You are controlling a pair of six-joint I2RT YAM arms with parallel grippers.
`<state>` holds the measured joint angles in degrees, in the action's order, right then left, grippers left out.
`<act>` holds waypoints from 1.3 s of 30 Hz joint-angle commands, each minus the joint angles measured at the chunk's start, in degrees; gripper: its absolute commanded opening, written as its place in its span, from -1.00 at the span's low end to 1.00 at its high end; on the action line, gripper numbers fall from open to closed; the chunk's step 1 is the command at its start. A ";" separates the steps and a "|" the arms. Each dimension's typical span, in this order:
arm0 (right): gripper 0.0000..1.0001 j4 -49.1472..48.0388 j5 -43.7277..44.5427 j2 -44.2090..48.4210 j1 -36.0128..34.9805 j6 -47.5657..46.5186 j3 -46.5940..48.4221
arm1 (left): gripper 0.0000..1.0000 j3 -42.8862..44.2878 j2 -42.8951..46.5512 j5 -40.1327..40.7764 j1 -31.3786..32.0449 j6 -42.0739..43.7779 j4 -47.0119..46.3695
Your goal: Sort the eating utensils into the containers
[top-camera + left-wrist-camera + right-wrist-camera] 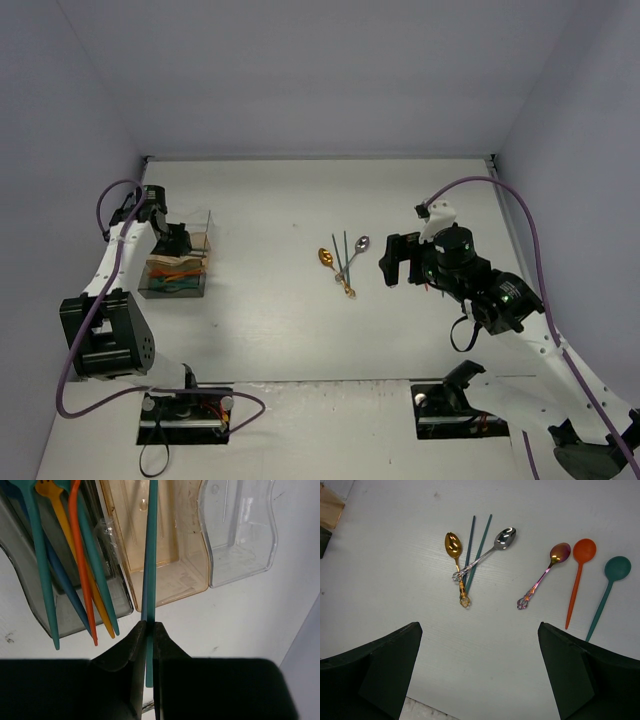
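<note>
Partly done: some utensils [75, 555] fill the grey compartment [116, 600]. The left gripper [149, 630] clamps a teal chopstick [150, 555] by the amber compartment [175, 575] — the right gripper [477, 630] gapes wide over seven loose utensils [453, 545].

On the left of the table [300, 330] sits the container [178, 285], with the left gripper [148, 630] right over it; a chopstick [150, 555] pinched in that gripper runs out above the middle compartment [175, 575]; seen from the left wrist, the left compartment [15, 545] holds a bundle of utensils [75, 570], their ends poking past its near wall; the right compartment [240, 555] lies alongside the middle one. Mid-table, two crossed spoons [461, 572] lie on a pair of chopsticks [483, 540]; three more spoons [576, 587] lie side by side, to their right in the right wrist view, apart from them.
</note>
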<state>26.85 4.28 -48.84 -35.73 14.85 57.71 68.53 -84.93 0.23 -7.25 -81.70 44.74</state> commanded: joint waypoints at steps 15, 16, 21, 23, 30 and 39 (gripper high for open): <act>1.00 -2.42 1.44 -1.05 -0.40 -0.35 1.00 | -0.49 6.96 -3.36 -3.14 -2.33 4.64 -0.53; 1.00 -2.42 1.48 -1.24 -0.40 -0.43 1.00 | -0.47 6.97 -2.70 -3.22 -2.25 5.16 -0.53; 1.00 -2.51 0.66 -3.56 -0.40 -0.58 1.12 | -0.16 7.66 2.23 -1.20 -0.17 10.03 -0.49; 1.00 -2.51 0.10 -5.65 -0.32 -0.31 1.17 | 0.09 7.99 5.00 1.80 1.17 13.24 -0.44; 0.93 -5.17 -2.27 -14.13 0.93 3.22 1.07 | 0.40 9.20 15.65 11.94 11.21 33.82 -0.67; 0.53 -15.39 -3.57 -30.28 1.48 10.82 -0.61 | 0.54 3.09 29.11 8.84 13.14 52.18 -0.67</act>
<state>19.99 1.56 -73.01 -34.53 21.26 57.58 73.37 -60.02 9.31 6.10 -40.61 44.60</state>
